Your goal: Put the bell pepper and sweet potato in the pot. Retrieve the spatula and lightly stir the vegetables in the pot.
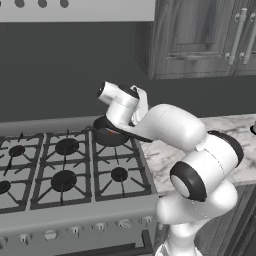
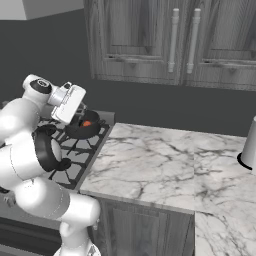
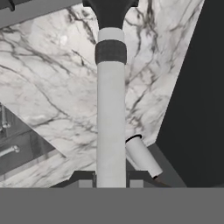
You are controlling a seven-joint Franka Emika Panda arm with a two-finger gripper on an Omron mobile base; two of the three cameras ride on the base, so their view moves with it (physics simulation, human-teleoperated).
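End effector (image 3: 111,177) clamped on spatula (image 3: 110,113), head cropped; pot (image 2: 83,125) contents half-hidden, perhaps bell pepper (image 2: 87,123).

Spatula (image 3: 111,109) head cut off at hand view top; pot (image 1: 107,136) half hidden behind arm.

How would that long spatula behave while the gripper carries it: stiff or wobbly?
Probably stiff: the spatula handle runs dead straight from the gripper to its black head. Its smooth round handle might twist or slip, though the gripper looks shut on it.
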